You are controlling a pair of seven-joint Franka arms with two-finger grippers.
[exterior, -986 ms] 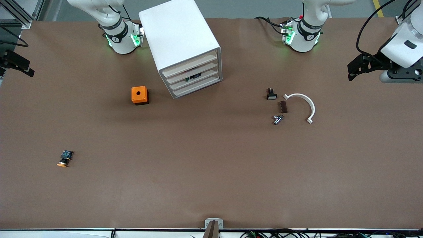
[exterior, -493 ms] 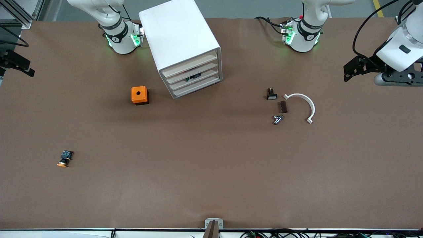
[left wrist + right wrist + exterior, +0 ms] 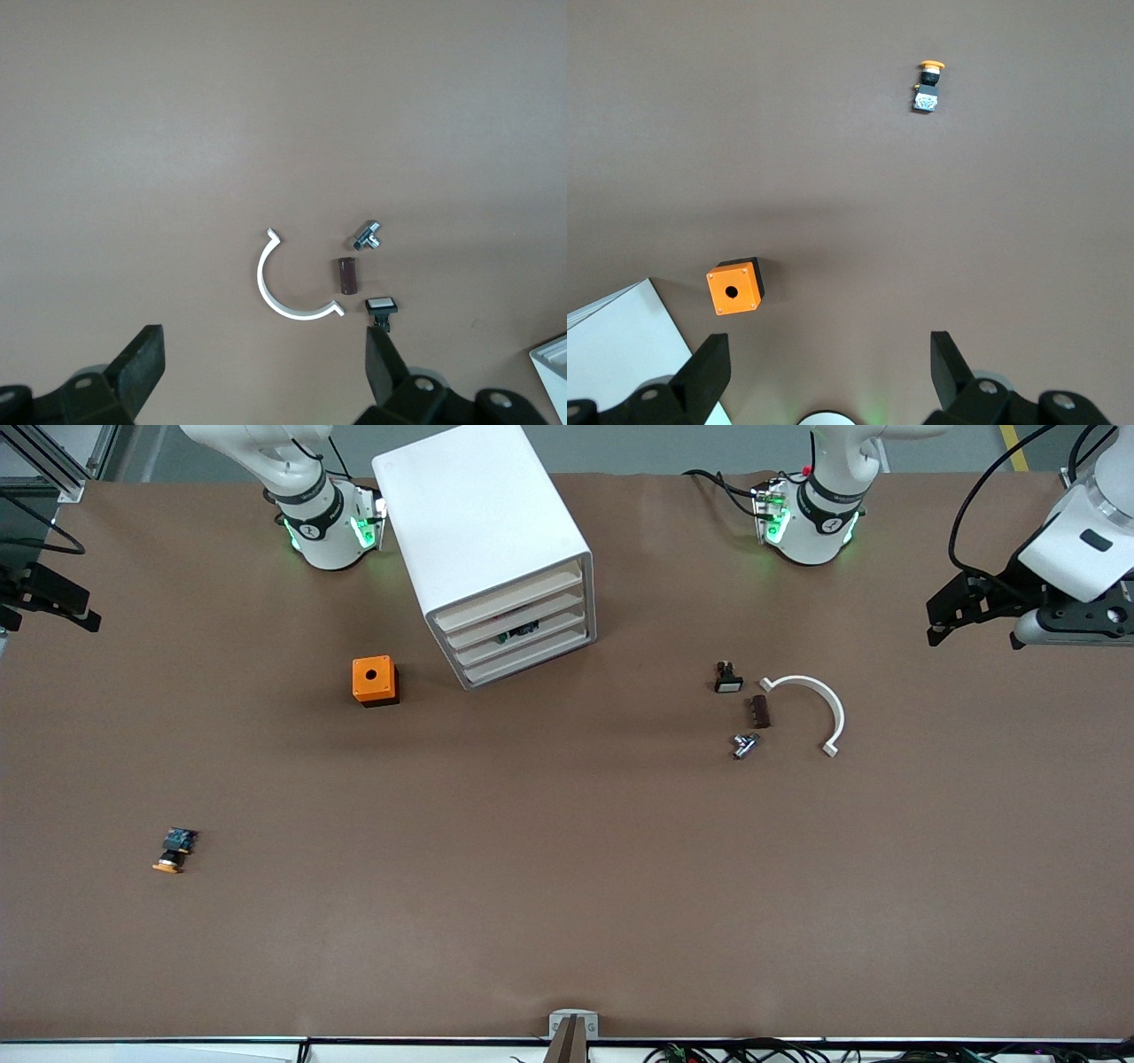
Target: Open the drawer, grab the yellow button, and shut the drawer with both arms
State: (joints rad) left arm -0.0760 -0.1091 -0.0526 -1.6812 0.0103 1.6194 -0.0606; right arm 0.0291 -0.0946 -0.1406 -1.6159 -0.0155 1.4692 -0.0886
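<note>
Both grippers are up in the air at the table's ends, jaws spread wide, nothing held. The left gripper [image 3: 941,615] hangs over the left arm's end of the table; the right gripper [image 3: 62,602] shows only partly at the front view's edge, over the right arm's end. The cabinet [image 3: 483,540] stands between the two bases, its front turned toward the front camera; the top drawer [image 3: 509,600] is shut, flush with the three under it. The front view alone shows the drawer fronts, with something dark and green visible in the gap lower in the stack, too small to identify. The button [image 3: 173,850] lies on the bare table toward the right arm's end, well apart from the cabinet and nearer the front camera than the orange cube [image 3: 374,680]. The right wrist view shows its orange cap and bluish block better, button [image 3: 928,87] and cube [image 3: 735,287] well apart, plus a corner of the cabinet [image 3: 620,341]; the right fingers [image 3: 709,372] frame the bottom edge. The left wrist view shows what the right one doesn't: the white C-shaped clip [image 3: 288,283], brown block [image 3: 346,275], small metal part [image 3: 367,235] and black part with white face [image 3: 382,307], clustered near one another, between open fingers [image 3: 383,359]. No button in that view.
</note>
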